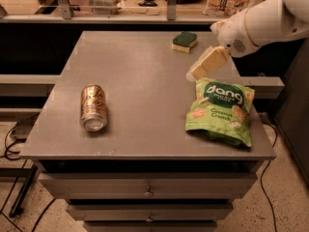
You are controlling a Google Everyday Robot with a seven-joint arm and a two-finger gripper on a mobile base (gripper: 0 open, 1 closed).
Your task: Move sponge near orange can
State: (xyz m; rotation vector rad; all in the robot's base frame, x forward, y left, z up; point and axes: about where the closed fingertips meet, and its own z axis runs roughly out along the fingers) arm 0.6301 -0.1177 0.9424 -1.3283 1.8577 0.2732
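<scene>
Sponge (184, 41) beyond pincer (193, 75), apart; pincer seemingly just above snack bag (219, 111)

Cream-yellow tool (192, 74) beside green bag (219, 112)

So everything sits on a table (145, 57) with drawers (148, 192) under its front edge. The can (93, 107) lies on its side over on the left, closer to the front, end pointing at the front edge. The sponge (185, 41) is way at the back, right of centre, well apart from the can. The Dang coconut crunch bag (221, 111) lies flat at front right. The gripper (193, 74) hangs between sponge and bag, just above the bag's back edge, arm reaching in from the right.
</scene>
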